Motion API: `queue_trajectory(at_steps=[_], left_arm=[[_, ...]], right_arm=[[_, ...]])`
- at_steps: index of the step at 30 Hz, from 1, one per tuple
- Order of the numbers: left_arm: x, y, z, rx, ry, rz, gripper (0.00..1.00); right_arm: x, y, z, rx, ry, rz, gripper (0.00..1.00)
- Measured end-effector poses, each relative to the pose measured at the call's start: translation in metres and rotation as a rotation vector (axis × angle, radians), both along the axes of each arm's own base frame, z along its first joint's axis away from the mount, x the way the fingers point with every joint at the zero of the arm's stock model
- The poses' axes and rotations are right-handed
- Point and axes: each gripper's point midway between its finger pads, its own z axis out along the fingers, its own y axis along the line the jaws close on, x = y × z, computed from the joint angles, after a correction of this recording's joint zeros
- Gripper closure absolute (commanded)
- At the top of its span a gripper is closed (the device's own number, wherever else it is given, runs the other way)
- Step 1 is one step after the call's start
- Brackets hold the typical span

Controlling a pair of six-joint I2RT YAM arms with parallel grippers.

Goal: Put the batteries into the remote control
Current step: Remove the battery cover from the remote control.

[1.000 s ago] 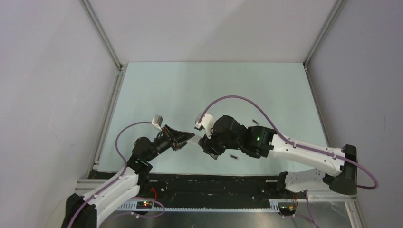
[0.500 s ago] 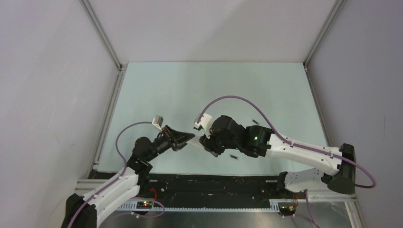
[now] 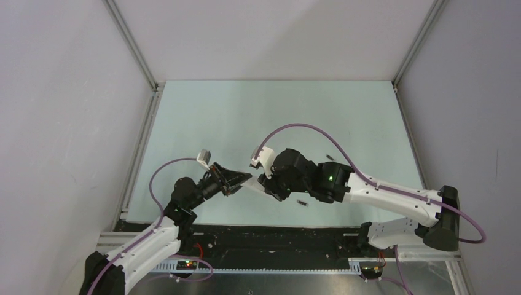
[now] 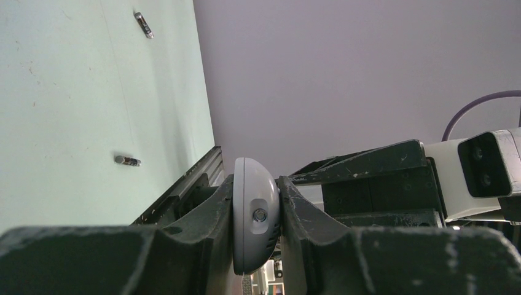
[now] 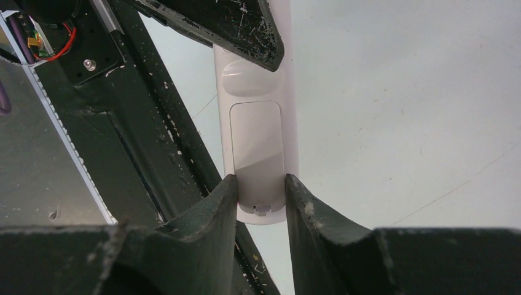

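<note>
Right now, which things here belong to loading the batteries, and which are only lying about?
Part of the job:
- remote, clamped in the left gripper
- right gripper, at the remote's other end
- near battery and far battery, both loose on the table

Not part of it:
- purple cables
- metal frame

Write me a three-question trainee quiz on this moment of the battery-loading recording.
1. What does the left claw hold? A) a battery B) the remote C) nothing
2. True or false: both batteries lie on the table.
3. Where are the right claw's fingers?
Key: 1 B. 2 True. 3 Either side of the remote's free end.
</note>
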Motion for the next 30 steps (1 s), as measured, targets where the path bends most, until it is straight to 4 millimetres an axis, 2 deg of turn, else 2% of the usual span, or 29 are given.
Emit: queue_trajectory(at_steps=[15, 24, 30], left_arm=[[0.001, -0.001, -0.002, -0.001, 0.011, 0.000, 1.00], [0.007, -0.001, -0.025, 0.043, 0.083, 0.018, 1.00], [0.007, 0.000, -0.032, 0.062, 0.098, 0.026, 1.00]], right_arm=[[-0.002, -0.001, 0.007, 0.023, 0.003, 0.010, 0.73], [-0.007, -0.005, 0.017, 0.052, 0.003, 0.021, 0.74], [-0.002, -0.013, 0.024, 0.083, 0.000, -0.026, 0.73]])
